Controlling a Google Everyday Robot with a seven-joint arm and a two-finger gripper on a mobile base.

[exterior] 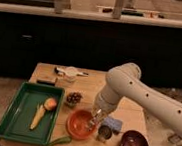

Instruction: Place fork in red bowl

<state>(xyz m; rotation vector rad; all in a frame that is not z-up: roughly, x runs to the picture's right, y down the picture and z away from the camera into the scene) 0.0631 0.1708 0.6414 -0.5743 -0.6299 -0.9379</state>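
Camera view: the tool (94, 122) hangs over the right rim of the red bowl (79, 125) on the tabletop (90, 85). Its fingers are pinched together on the fork (90, 126), a slim pale sliver angled down into the bowl. A green tray (24, 111) lies to the left.

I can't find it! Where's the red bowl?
In camera view, the red bowl sits right of the green tray, with the claw over its right rim.
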